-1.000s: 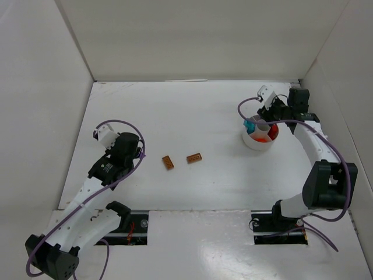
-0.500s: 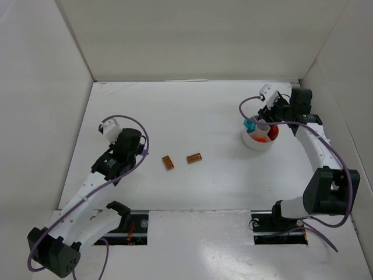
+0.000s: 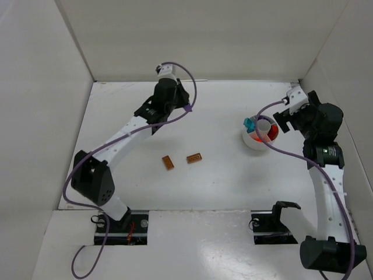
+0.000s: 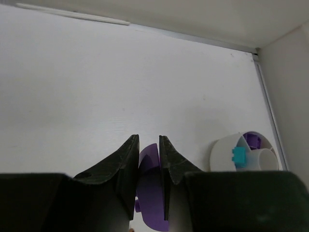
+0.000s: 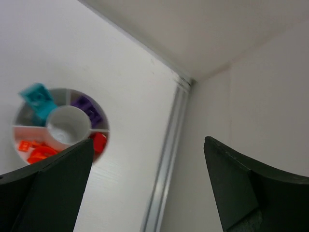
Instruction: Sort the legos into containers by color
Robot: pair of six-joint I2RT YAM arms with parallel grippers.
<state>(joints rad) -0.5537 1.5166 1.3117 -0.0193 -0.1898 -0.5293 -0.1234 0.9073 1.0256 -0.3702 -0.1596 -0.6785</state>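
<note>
A round white bowl (image 3: pixel 254 144) with a centre cup and colour compartments stands at the right. It holds orange bits (image 5: pixel 34 150), a red brick (image 5: pixel 98 142) and a purple brick (image 5: pixel 87 110). A teal brick (image 3: pixel 250 123) leans on its left rim. My right gripper (image 3: pixel 282 121) hangs open and empty just right of the bowl. My left gripper (image 4: pixel 148 140) is shut on a purple piece (image 4: pixel 149 157) above the back middle of the table; the top view shows that piece. Two brown bricks (image 3: pixel 168 163) (image 3: pixel 194 157) lie mid-table.
White walls enclose the table on the left, back and right. The right wall's foot (image 5: pixel 169 159) runs close beside the bowl (image 5: pixel 67 126). In the left wrist view the bowl (image 4: pixel 222 154) sits to the right, ahead of the fingers.
My left arm swung from the table's left middle up to the back centre. My right gripper opened wide and drew back to the right of the bowl, leaving the teal brick on the rim.
</note>
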